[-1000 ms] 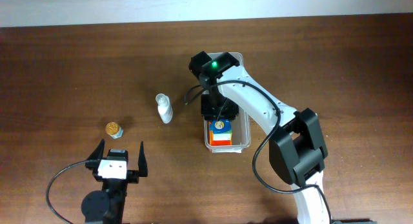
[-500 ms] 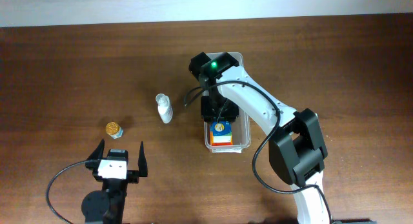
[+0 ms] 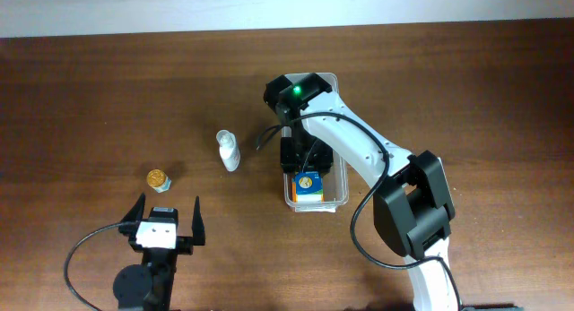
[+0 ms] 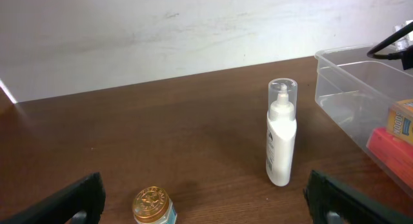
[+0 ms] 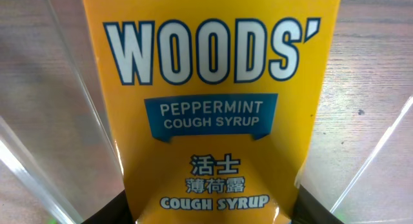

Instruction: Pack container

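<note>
The right hand point(image 3: 305, 168) hangs over the near half of the container point(image 3: 343, 190), its dark fingers point(image 5: 315, 210) flanking the lower corners of a cough syrup box point(image 5: 213, 88). The pictures do not show whether the fingers press the box or stand just clear of it. The box is smooth yellow-orange card with "WOODS'" in large white letters outlined in blue. Below that, a blue panel reads "PEPPERMINT COUGH SYRUP", followed by Chinese characters and "COUGH SYRUP" again. From overhead it sits inside the container toward the near end, blue and yellow above, white below. The container is a long, narrow bin of clear, colourless plastic with rounded corners and a raised rim. It rests on the bench point(image 3: 90, 105) right of centre, with its long side running away from the robot, and the wood grain shows through its walls. The bench is dark brown wood with fine streaks. Left of the container, apart from it, a white pump bottle point(image 4: 282, 133) with a clear domed cap stands upright. Nearer the robot and further left sits a small jar point(image 4: 153, 204) with an embossed gold lid. The left hand point(image 3: 167, 211) hovers at the near edge, its black fingers spread wide with nothing between them.
</note>
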### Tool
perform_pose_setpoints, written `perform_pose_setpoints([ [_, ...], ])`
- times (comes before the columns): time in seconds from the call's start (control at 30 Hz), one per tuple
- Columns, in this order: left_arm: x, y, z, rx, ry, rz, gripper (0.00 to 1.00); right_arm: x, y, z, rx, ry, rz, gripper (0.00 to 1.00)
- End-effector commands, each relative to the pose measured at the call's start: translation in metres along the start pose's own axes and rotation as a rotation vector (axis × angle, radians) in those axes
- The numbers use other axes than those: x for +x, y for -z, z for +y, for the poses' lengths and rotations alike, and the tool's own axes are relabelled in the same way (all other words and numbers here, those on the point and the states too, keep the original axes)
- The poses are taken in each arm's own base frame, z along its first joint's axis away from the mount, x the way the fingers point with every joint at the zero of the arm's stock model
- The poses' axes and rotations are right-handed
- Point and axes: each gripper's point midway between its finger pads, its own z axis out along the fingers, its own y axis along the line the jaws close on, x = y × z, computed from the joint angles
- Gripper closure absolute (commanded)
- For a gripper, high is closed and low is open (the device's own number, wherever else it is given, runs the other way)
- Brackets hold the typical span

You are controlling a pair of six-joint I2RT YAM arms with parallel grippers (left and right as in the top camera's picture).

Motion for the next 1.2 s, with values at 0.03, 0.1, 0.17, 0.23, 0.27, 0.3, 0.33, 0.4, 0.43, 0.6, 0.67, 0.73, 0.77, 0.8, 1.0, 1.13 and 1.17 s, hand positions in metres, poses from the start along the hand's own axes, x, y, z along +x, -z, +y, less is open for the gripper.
perform_pose_setpoints([
  [0.03, 0.0039, -0.0007, 0.0001, 0.0, -0.015, 0.005, 0.01, 0.0084, 0.0098, 0.0063, -0.029, 0.011, -0.004, 0.51],
  [0.1, 0.0039, -0.0007, 0.0001, 0.0, -0.015, 0.005, 0.01, 0.0084, 0.0098, 0.0063, -0.029, 0.011, -0.004, 0.51],
  [0.17, 0.0039, -0.0007, 0.0001, 0.0, -0.015, 0.005, 0.01, 0.0084, 0.0098, 0.0063, -0.029, 0.011, -0.004, 0.51],
  [0.23, 0.0039, -0.0007, 0.0001, 0.0, -0.015, 0.005, 0.0, 0.0083, 0.0098, 0.0064, -0.029, 0.011, -0.005, 0.5],
  [0.27, 0.0039, -0.0007, 0.0001, 0.0, -0.015, 0.005, 0.01, 0.0082, 0.0098, 0.0063, -0.029, 0.011, -0.005, 0.5],
  [0.3, 0.0039, -0.0007, 0.0001, 0.0, -0.015, 0.005, 0.0, 0.0082, 0.0098, 0.0063, -0.029, 0.011, -0.005, 0.5],
  [0.33, 0.0039, -0.0007, 0.0001, 0.0, -0.015, 0.005, 0.01, 0.0082, 0.0098, 0.0063, -0.029, 0.011, -0.005, 0.5],
  [0.4, 0.0039, -0.0007, 0.0001, 0.0, -0.015, 0.005, 0.0, 0.0082, 0.0098, 0.0064, -0.029, 0.011, -0.005, 0.5],
  [0.43, 0.0039, -0.0007, 0.0001, 0.0, -0.015, 0.005, 0.01, 0.0077, 0.0098, 0.006, -0.027, 0.011, -0.008, 0.5],
  [0.6, 0.0039, -0.0007, 0.0001, 0.0, -0.015, 0.005, 0.01, 0.0036, 0.0099, 0.008, -0.034, 0.032, -0.025, 0.5],
  [0.67, 0.0039, -0.0007, 0.0001, 0.0, -0.015, 0.005, 0.01, 0.0032, 0.01, 0.0083, -0.035, 0.032, -0.027, 0.5],
  [0.73, 0.0039, -0.0007, 0.0001, 0.0, -0.015, 0.005, 0.01, 0.0026, 0.01, 0.0087, -0.037, 0.04, -0.029, 0.5],
  [0.77, 0.0039, -0.0007, 0.0001, 0.0, -0.015, 0.005, 0.01, 0.002, 0.01, 0.0092, -0.038, 0.05, -0.032, 0.5],
  [0.8, 0.0039, -0.0007, 0.0001, 0.0, -0.015, 0.005, 0.01, 0.0015, 0.0101, 0.0096, -0.04, 0.051, -0.034, 0.5],
  [1.0, 0.0039, -0.0007, 0.0001, 0.0, -0.015, 0.005, 0.01, 0.0028, 0.01, 0.0098, -0.041, 0.051, -0.028, 0.49],
  [1.13, 0.0039, -0.0007, 0.0001, 0.0, -0.015, 0.005, 0.01, 0.005, 0.0099, 0.0082, -0.035, 0.05, -0.019, 0.49],
  [1.17, 0.0039, -0.0007, 0.0001, 0.0, -0.015, 0.005, 0.01, 0.0052, 0.0099, 0.008, -0.034, 0.05, -0.018, 0.45],
])
